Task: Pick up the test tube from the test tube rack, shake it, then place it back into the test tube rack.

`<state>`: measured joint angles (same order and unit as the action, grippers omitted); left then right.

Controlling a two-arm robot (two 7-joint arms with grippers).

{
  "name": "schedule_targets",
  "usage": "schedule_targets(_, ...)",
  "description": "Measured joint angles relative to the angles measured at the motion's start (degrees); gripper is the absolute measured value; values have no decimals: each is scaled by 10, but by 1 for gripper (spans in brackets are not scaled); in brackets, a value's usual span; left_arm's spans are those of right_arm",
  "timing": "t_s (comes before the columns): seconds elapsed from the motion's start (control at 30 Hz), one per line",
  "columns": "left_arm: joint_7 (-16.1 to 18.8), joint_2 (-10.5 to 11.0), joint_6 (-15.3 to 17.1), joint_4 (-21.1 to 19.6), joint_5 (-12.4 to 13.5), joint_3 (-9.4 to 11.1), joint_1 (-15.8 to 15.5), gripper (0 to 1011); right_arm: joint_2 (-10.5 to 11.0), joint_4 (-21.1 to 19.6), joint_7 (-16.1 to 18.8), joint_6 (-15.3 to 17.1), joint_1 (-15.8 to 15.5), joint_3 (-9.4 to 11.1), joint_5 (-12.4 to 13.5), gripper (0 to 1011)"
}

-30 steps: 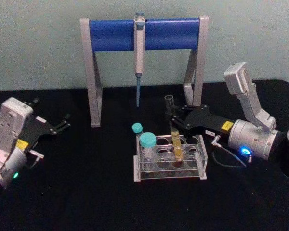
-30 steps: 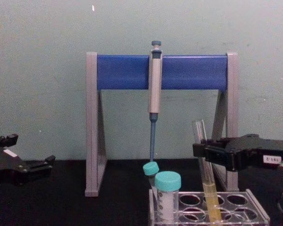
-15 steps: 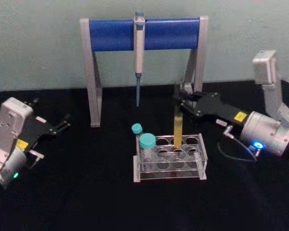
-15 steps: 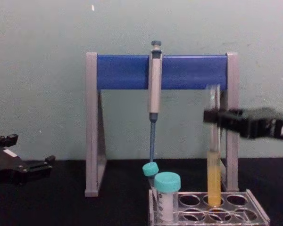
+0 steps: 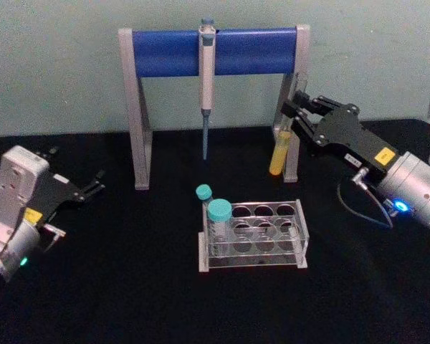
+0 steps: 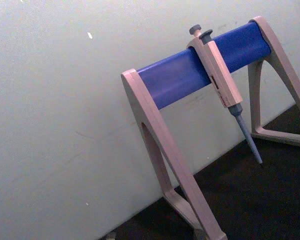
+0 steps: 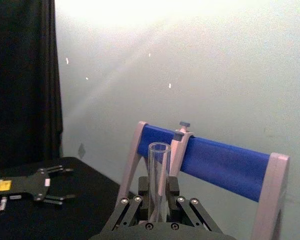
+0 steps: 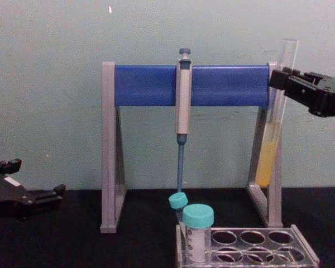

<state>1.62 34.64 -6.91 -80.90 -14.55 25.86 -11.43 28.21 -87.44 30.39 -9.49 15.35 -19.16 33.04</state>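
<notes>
My right gripper point(image 5: 292, 115) pinches one test tube point(image 5: 277, 156), a long thin clear glass cylinder with an open rim and yellow liquid in its rounded lower part. I hold it upright in the air, above and behind the test tube rack point(image 5: 254, 259), a low clear plastic block with two rows of round holes. Two teal-capped vials point(image 5: 219, 215) stand at the rack's left end. One grey-blue pipette point(image 5: 207, 72) hangs on the blue-barred stand point(image 5: 165, 51). My left gripper point(image 5: 93, 185) stays apart above the black table point(image 5: 129, 287), fingers spread
</notes>
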Motion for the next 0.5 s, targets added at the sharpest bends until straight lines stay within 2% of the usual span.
schedule_targets(0.5,0,0,0,0,0,0,0,1001,-16,3,-16,-7,-7,12,-42,228)
